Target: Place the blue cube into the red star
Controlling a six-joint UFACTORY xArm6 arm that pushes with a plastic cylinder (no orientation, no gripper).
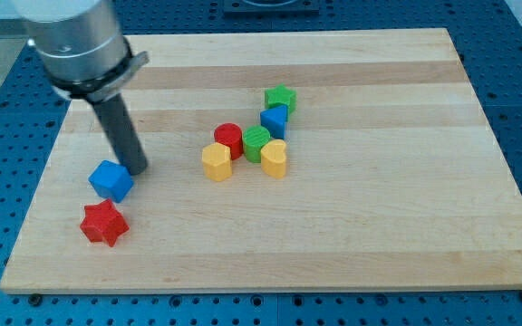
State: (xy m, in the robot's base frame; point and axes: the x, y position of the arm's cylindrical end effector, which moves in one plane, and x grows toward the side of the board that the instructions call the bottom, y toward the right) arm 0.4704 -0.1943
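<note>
My tip [137, 168] on board [379, 235], just beside blue cube [111, 180], at its upper right edge; contact likely, cannot tell for sure. No jaws: plain rod, grips nothing. Blue cube sits just above red star [104, 224], near view's lower left, corners almost touching.

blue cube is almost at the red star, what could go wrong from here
1. My tip sits at the blue cube's upper right edge, not squarely behind it, so a push may spin the cube or let it slip off sideways.

2. The red star lies loose just below the cube; pushing too far may shove it toward the board's bottom edge.
</note>
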